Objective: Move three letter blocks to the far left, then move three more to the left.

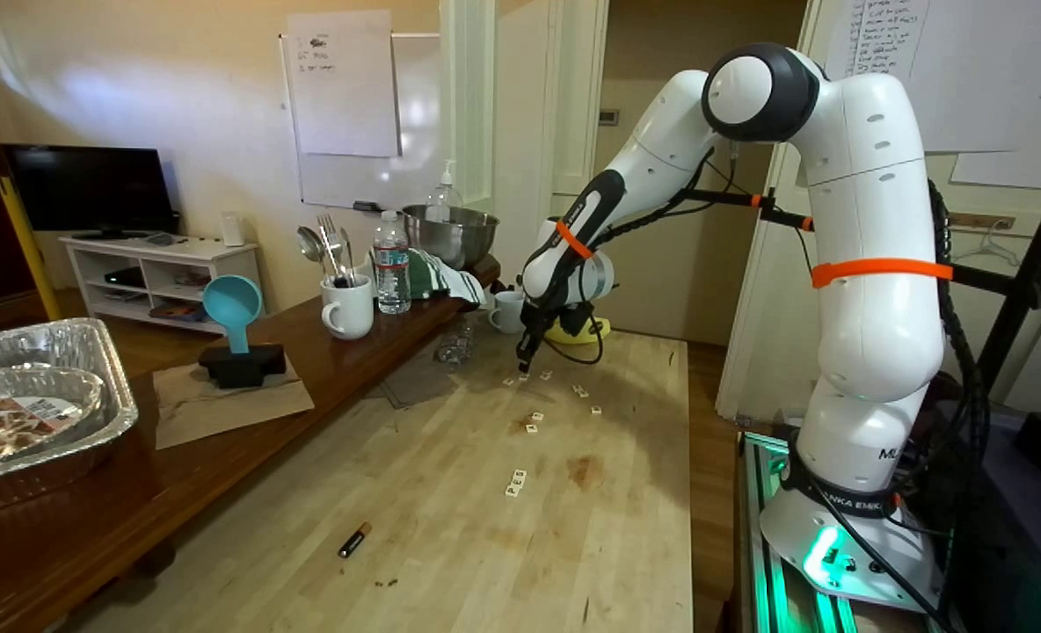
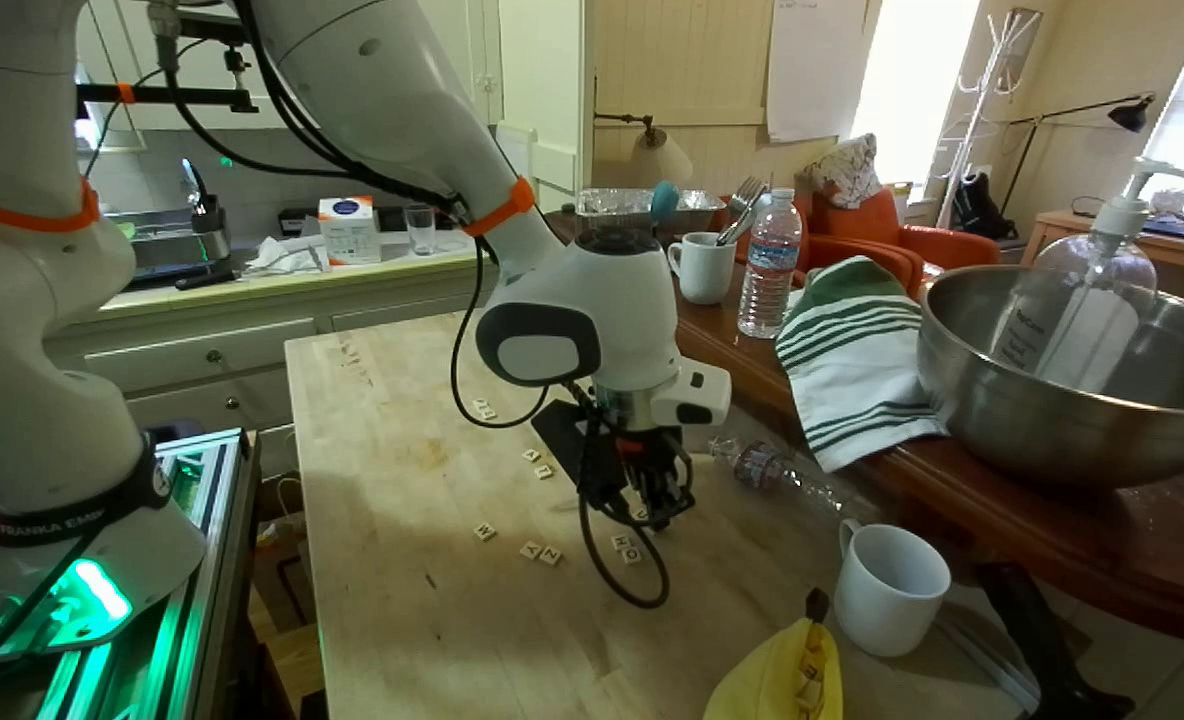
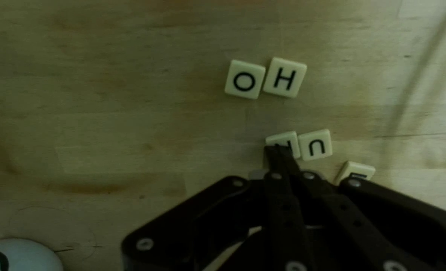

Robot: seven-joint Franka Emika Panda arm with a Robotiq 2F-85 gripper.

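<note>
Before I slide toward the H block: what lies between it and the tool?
In the wrist view, a partly hidden block peeks out just past the tool; from there to the H block, only bare wood shows.

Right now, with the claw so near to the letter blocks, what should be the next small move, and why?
I would probably raise the claw slightly: in the wrist view, its closed tip hides part of one letter block, which seems to touch the U block, so pushing sideways now might disturb both.
</note>
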